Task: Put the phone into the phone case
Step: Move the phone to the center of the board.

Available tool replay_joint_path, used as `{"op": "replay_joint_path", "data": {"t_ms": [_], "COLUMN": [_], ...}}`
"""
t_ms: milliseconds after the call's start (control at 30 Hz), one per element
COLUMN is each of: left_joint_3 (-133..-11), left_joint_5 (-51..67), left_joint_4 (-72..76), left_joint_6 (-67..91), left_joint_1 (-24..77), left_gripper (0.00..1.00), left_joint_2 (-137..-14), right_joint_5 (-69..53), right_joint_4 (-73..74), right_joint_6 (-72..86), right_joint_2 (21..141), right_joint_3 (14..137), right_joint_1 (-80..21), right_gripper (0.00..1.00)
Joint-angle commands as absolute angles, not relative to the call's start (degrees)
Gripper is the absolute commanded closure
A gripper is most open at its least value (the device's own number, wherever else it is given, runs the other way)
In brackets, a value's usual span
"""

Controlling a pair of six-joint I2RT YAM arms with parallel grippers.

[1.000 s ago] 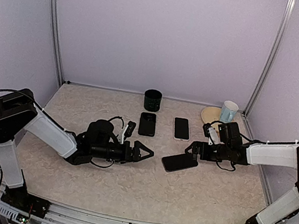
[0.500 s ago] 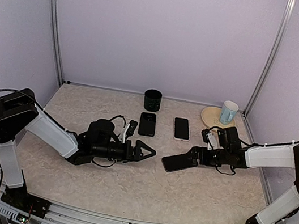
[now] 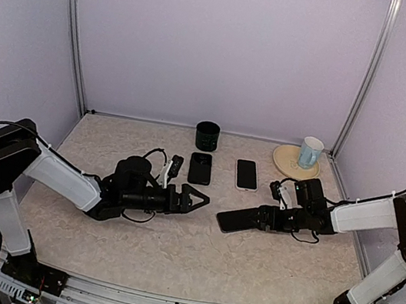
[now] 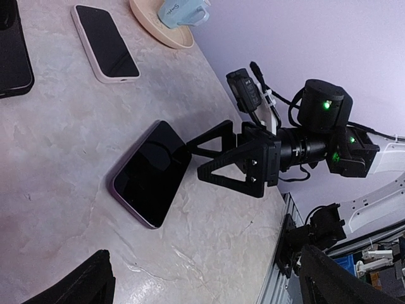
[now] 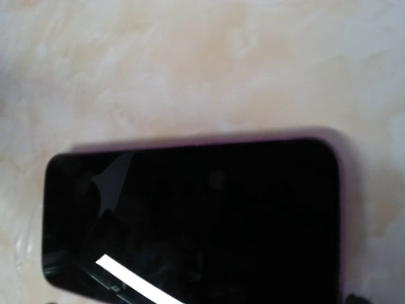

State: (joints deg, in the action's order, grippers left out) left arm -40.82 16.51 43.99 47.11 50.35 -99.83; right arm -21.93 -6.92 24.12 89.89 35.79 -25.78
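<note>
On the pale marbled surface (image 3: 171, 252), the left fingers (image 3: 195, 199) were spread wide and held nothing. They pointed at the dark phone with a lilac rim (image 4: 150, 176), which lay flat near the middle. The right fingers (image 3: 256, 217) were wide apart too, at the phone's end on their side. The job here looked like getting a good hold, so they should close gently on the phone's two long sides and keep it level. It was hard to see if they touched the phone, and the right wrist view was blurry and showed only the phone. Farther back lay a flat black slab (image 3: 200, 168) and a pale-rimmed slab (image 3: 246, 174). I could not tell which was the case. Behind stood a black cup (image 3: 207, 135) and a light blue mug (image 3: 311, 150) on a yellow plate (image 3: 283, 163).
</note>
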Motion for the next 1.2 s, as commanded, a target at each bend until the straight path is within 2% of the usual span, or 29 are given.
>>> {"op": "replay_joint_path", "data": {"t_ms": [0, 800, 1033, 1167], "left_joint_3": [-39.8, -34.1, -32.9, -32.5], "left_joint_5": [15.7, 15.0, 14.0, 13.6], "left_joint_4": [43.2, 42.1, 40.2, 39.6], "left_joint_6": [45.9, 45.1, 43.9, 43.5], "left_joint_1": [49.4, 44.8, 43.9, 43.6], "left_gripper": [0.01, 0.01, 0.01, 0.01], "left_joint_2": [-97.7, -91.1, -87.9, -86.6], "right_joint_5": [-26.6, -27.9, -16.1, -12.0], "right_joint_4": [-8.3, -1.7, 8.0, 7.9], "right_joint_6": [25.2, 15.8, 5.8, -1.4], "right_joint_2": [90.9, 97.4, 92.7, 91.5], "right_joint_3": [34.9, 45.1, 48.5, 48.8], "right_joint_1": [-27.7, -43.7, -43.7, -43.7], "right_gripper": [0.04, 0.04, 0.0, 0.0]}}
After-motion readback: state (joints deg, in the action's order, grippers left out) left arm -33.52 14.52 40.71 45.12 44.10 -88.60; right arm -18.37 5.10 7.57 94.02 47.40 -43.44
